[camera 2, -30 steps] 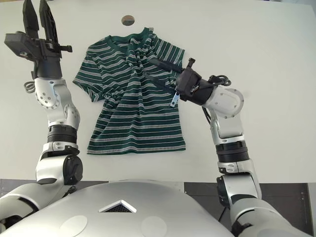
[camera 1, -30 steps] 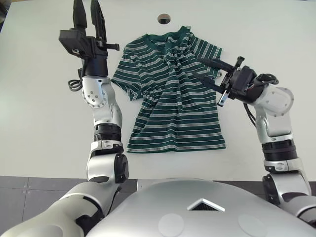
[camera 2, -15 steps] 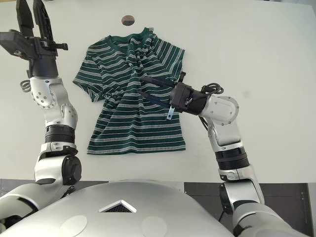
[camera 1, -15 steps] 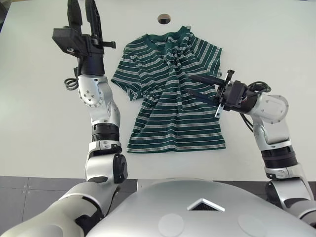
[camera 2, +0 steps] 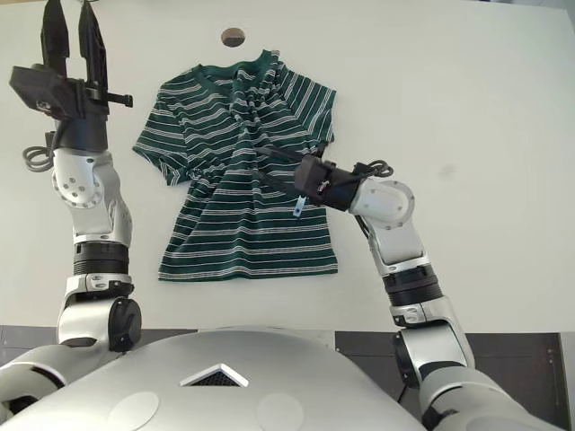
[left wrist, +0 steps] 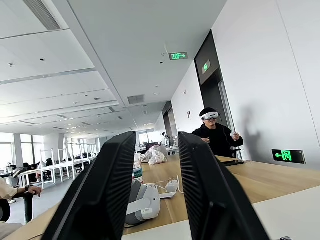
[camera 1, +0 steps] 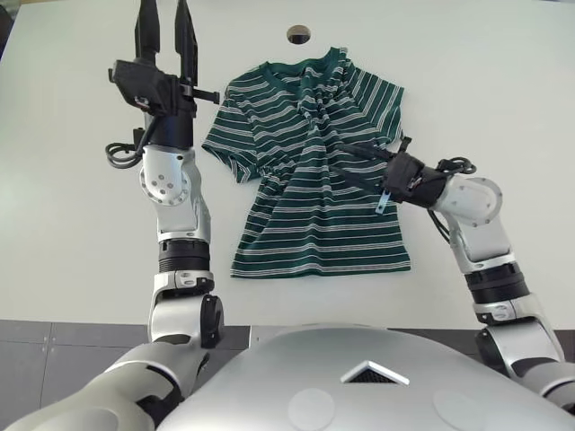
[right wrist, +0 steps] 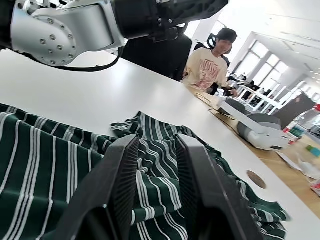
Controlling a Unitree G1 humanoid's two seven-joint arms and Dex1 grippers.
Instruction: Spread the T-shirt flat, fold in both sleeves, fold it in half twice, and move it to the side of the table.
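The right gripper [camera 1: 340, 160] is lying low over the crumpled striped T-shirt [camera 1: 314, 224], fingers parted. The left gripper [camera 1: 165, 11] is pointing upward, fingers apart.

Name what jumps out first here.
A green striped T-shirt lies mid-way across the white table, rumpled below the collar. The right end effector is low over its middle, open. The left end effector points up, open, beside the shirt's left sleeve.

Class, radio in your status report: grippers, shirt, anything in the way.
Left gripper open, raised left of shirt. Right gripper open, low over shirt's creased middle. Shirt wrinkled, not yet flat. Round spot beyond collar, apart.
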